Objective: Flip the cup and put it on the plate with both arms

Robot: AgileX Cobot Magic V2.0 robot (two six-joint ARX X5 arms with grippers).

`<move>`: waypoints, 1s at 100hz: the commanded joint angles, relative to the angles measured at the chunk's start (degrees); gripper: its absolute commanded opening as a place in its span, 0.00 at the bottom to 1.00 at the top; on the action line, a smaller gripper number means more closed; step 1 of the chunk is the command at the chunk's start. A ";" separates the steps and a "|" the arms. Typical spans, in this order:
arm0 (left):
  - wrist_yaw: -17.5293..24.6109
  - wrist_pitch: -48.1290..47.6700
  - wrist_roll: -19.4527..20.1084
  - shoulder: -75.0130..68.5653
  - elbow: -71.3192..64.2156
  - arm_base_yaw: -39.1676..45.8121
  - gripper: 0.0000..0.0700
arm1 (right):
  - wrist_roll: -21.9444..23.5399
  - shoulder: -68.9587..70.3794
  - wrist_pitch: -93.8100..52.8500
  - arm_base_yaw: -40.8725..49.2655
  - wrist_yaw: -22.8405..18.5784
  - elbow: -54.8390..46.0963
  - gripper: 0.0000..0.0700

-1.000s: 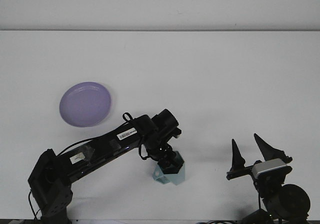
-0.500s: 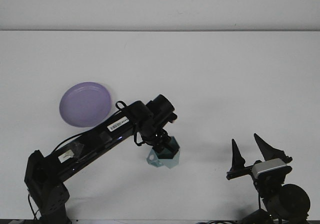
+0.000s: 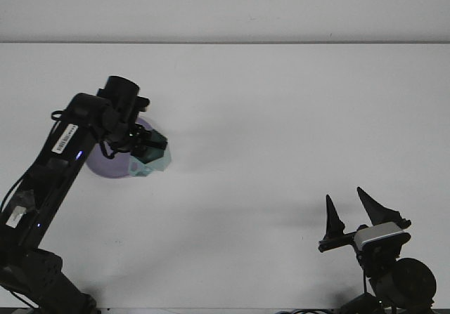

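Right gripper [image 3: 349,213]: near edge of the table [image 3: 281,103], right corner; fingers spread apart, holding nothing, well away from the task's things.

Left gripper [image 3: 149,147]: toward the left edge, clamped on the pale teal cup [image 3: 153,159], which is carried in the air.

Cup: overlaps the right rim of the purple plate [image 3: 105,165]; plate centre lies just left of it. Left arm alone is near.

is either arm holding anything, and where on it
The left gripper holds the pale teal cup by its upper part, at the purple plate's right edge. The right gripper is open and holds nothing.
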 commanded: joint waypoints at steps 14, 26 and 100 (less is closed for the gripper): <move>-0.28 2.58 3.58 1.49 1.62 10.54 0.02 | 0.76 0.17 0.46 0.26 0.00 0.55 0.67; -0.28 3.30 4.02 3.17 1.62 14.69 0.02 | 0.76 0.17 0.44 0.26 0.00 0.55 0.67; 0.35 8.48 5.40 16.22 1.64 16.85 0.37 | 0.79 0.17 0.22 0.26 0.00 0.55 0.67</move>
